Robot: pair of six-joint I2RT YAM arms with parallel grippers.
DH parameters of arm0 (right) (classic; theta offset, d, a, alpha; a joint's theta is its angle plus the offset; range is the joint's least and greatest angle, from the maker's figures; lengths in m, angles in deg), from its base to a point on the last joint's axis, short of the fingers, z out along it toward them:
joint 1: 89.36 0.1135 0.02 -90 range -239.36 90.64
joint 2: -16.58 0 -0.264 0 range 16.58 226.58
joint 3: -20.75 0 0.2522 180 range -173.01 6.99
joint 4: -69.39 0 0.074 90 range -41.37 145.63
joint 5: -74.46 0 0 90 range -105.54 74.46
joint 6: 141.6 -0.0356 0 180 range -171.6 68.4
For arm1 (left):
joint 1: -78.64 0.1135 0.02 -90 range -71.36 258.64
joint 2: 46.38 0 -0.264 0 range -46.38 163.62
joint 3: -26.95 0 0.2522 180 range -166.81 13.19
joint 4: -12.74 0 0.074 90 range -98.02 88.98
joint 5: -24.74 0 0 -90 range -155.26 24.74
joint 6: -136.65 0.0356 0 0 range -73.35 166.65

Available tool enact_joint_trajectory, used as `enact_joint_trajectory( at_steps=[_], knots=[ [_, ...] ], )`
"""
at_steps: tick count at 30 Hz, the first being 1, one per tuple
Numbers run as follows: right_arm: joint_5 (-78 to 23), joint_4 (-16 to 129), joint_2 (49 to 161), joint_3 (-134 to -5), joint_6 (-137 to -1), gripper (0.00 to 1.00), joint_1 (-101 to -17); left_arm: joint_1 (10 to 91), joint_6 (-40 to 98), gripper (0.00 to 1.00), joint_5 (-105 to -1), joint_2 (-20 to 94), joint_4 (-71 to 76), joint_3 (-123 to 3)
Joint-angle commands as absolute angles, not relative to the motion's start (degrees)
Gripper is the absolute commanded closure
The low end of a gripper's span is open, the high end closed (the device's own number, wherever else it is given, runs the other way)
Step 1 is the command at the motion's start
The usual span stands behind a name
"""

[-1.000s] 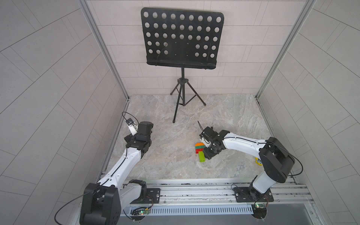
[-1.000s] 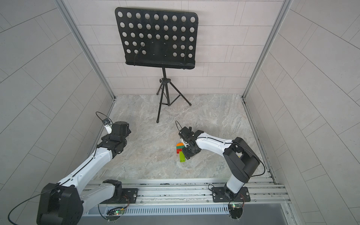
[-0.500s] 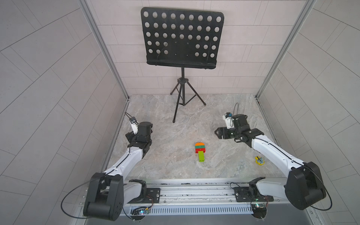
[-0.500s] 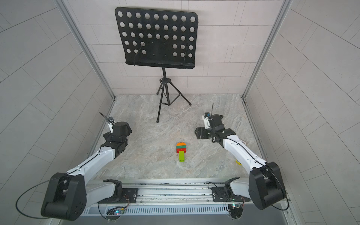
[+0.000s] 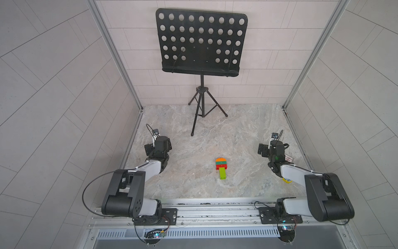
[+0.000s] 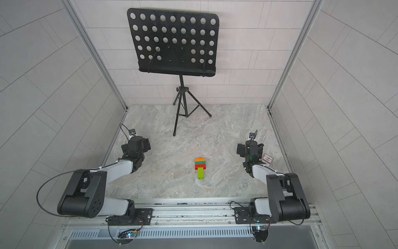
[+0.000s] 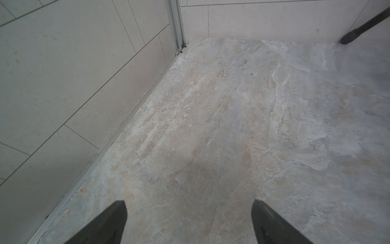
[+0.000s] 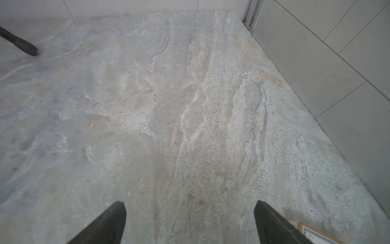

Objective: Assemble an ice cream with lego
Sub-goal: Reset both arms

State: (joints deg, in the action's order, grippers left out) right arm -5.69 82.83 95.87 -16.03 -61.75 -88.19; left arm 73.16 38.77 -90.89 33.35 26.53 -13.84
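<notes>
Lying flat on the marble tabletop (image 5: 189, 185), the ice cream (image 5: 221, 168) is fully stacked in both top views: orange rounded cap pointing toward the back wall, then a thin dark green layer, a red layer, and the narrow lime-green stem pointing toward the rail (image 5: 215, 212) at the front. It sits roughly midway between the two arms, well apart from both, with nothing touching it. Left gripper (image 7: 188, 202): jaws spread wide, only bare marble between the two dark fingers (image 7: 109, 224), parked near the left side wall. Right gripper (image 8: 189, 202): jaws likewise spread wide and holding nothing, parked near the right side wall. Neither wrist view shows the ice cream. A white card (image 5: 289, 159) with red print lies on the table just beside the right wrist, toward the right wall. A yellow round object (image 5: 287, 180) peeks out from under the right forearm, mostly hidden. The black perforated music stand (image 5: 201, 43) is at the back on its tripod, and one tripod foot (image 7: 358, 31) shows in each wrist view, blurred.
</notes>
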Motion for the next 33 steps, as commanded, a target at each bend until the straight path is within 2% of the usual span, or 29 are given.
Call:
enact_joint_trajectory(
  at_steps=[1, 3, 6, 9, 11, 16, 33],
  knots=[
    [-2.02, 95.28, 97.21, -16.98, -57.96, 0.00, -88.00, 74.61, 41.60, 0.00, -88.11, 32.91, 37.05, -10.61],
    [-2.68, 105.43, 102.79, -14.82, -57.71, 0.01, -88.31, 77.36, 39.29, 0.00, -84.88, 35.18, 36.80, -11.24],
    [-2.77, 98.99, 102.36, -16.92, -57.45, 0.01, -88.05, 77.54, 41.61, 0.00, -79.38, 38.62, 39.41, -11.83],
    [-3.57, 106.82, 104.95, -14.49, -56.10, 0.01, -87.47, 77.53, 42.15, 0.00, -78.46, 41.35, 47.74, -8.84],
    [-3.90, 107.64, 104.64, -13.60, -54.70, 0.01, -86.61, 77.46, 42.89, 0.00, -77.35, 41.56, 43.92, -10.71],
    [-5.90, 102.11, 104.51, -16.17, -56.25, 0.00, -88.12, 76.80, 43.68, 0.00, -78.08, 41.57, 40.85, -12.31],
    [-5.93, 103.43, 104.65, -15.81, -56.08, 0.00, -88.07, 76.44, 44.01, 0.00, -78.62, 42.33, 40.17, -13.13]
  ],
)
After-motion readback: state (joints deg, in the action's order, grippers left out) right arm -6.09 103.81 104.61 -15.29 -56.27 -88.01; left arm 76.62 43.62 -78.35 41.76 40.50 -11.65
